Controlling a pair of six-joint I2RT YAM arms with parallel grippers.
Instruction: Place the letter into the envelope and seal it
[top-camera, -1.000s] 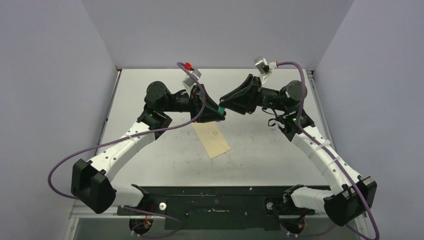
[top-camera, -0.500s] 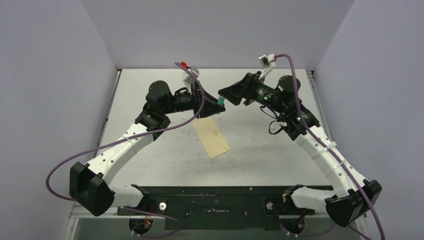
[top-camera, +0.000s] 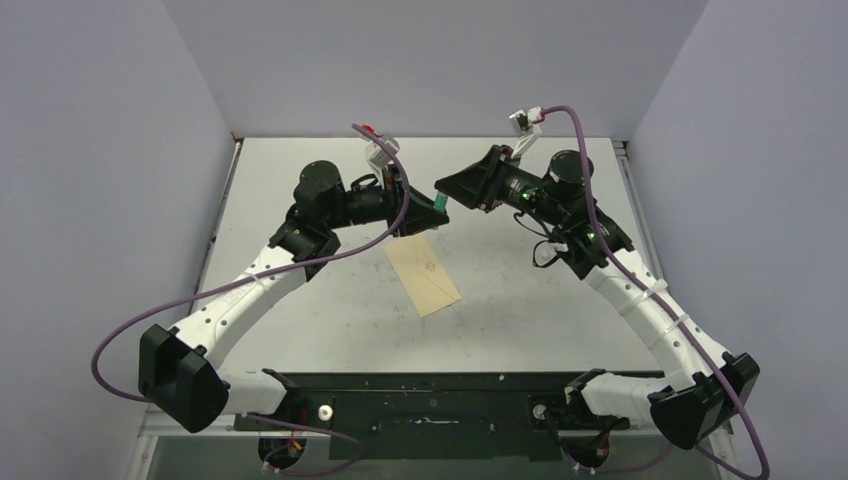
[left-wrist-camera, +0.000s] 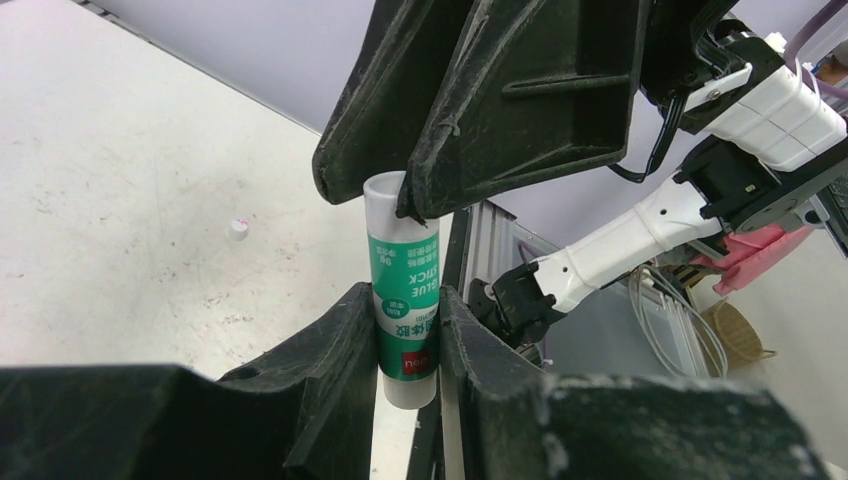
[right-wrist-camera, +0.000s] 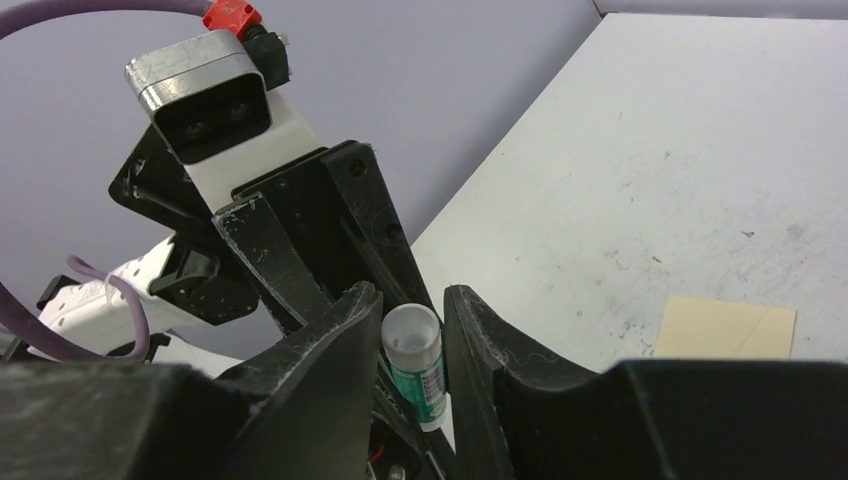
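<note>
The pale tan envelope (top-camera: 425, 278) lies flat on the table, its flap side up; a corner of it shows in the right wrist view (right-wrist-camera: 725, 328). The letter is not in view. My left gripper (top-camera: 436, 210) is above the envelope's far end and is shut on the lower body of a green and white glue stick (left-wrist-camera: 403, 290). My right gripper (top-camera: 444, 190) meets it from the right, its jaws closing round the white top end of the same glue stick (right-wrist-camera: 413, 345). The left gripper holds the stick in the air.
A tiny pale speck (left-wrist-camera: 237, 228) lies on the grey table (top-camera: 520, 290) to the right. Purple cables loop off both arms. Walls close in the table on the left, back and right.
Both grippers have sunk a little and shifted towards the back. The right wrist has turned. The envelope has not moved.
</note>
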